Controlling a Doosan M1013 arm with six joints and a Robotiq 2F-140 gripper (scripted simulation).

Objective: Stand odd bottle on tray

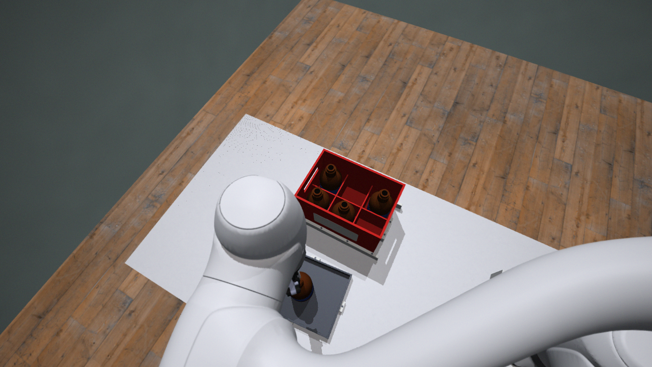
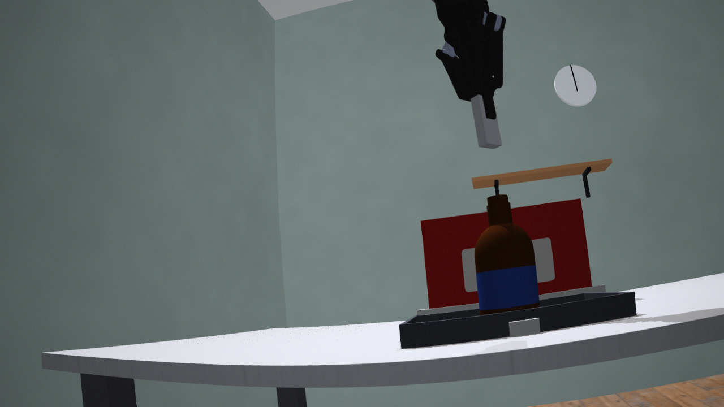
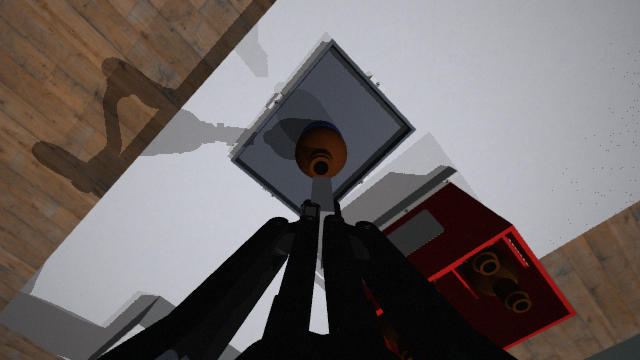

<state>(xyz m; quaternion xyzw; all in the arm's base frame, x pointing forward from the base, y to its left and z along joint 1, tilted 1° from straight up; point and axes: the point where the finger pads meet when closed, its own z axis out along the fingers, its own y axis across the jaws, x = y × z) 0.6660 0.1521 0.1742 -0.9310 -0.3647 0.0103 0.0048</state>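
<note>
One brown bottle with a blue label (image 1: 302,286) (image 2: 506,252) (image 3: 321,145) stands upright on the dark grey tray (image 1: 330,298) (image 2: 455,329) (image 3: 370,95). My gripper (image 2: 488,144) (image 3: 320,191) is shut with nothing between its fingers, and hangs above the bottle's mouth with a gap. The red crate (image 1: 385,227) (image 2: 445,263) (image 3: 545,332) stands level beside the tray. It holds the other bottles: one at the back left (image 1: 330,177), one at the front left (image 1: 318,196), one in the front middle (image 1: 343,209), and one at the back right (image 1: 381,201). Neck widths cannot be told apart here.
The crate's back middle and front right compartments hold no bottle. The white table (image 1: 446,228) (image 2: 253,349) (image 3: 475,75) carries the tray and crate. A wooden shelf (image 2: 546,173) and a round clock (image 2: 574,85) are on the wall. The arm (image 1: 255,255) covers part of the tray in the top view.
</note>
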